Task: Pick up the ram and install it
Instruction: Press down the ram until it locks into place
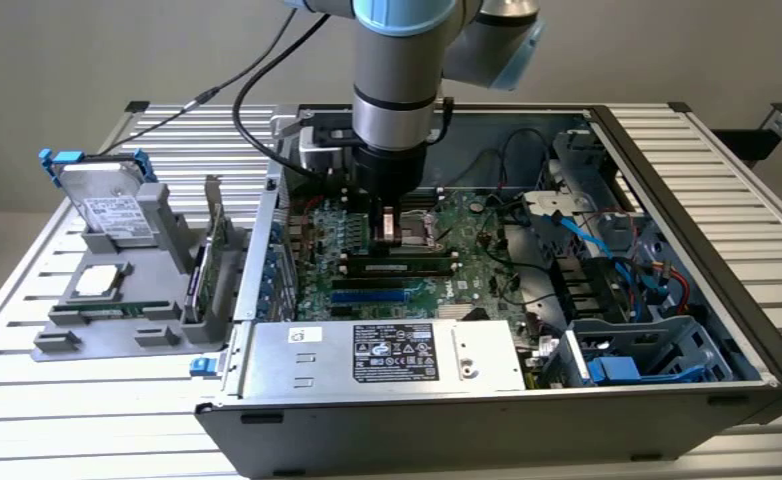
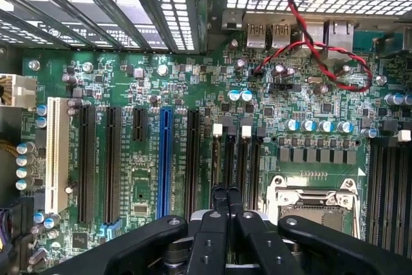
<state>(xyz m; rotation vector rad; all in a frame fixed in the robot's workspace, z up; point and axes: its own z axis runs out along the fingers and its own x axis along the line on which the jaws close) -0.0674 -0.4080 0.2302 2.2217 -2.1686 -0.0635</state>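
Note:
My gripper [image 1: 388, 232] reaches down into the open computer case [image 1: 711, 200], over the green motherboard [image 1: 478, 235]. Its two black fingertips [image 2: 219, 192] are pressed together, shut, with nothing visible between them. They sit above a bank of black memory slots [image 2: 241, 156] beside the processor socket [image 2: 315, 191]. In the exterior view the ram [image 1: 398, 266], a long narrow green stick with dark chips, lies along a slot just in front of the gripper. I cannot tell whether the fingers touch it.
A grey fixture [image 1: 64, 340] on the exterior view's left holds a hard drive [image 1: 111, 205], a square silver chip [image 1: 102, 282] and an upright expansion card [image 1: 211, 255]. The power supply [image 1: 378, 355] fills the case front. A red and black wire [image 2: 322, 62] crosses the board.

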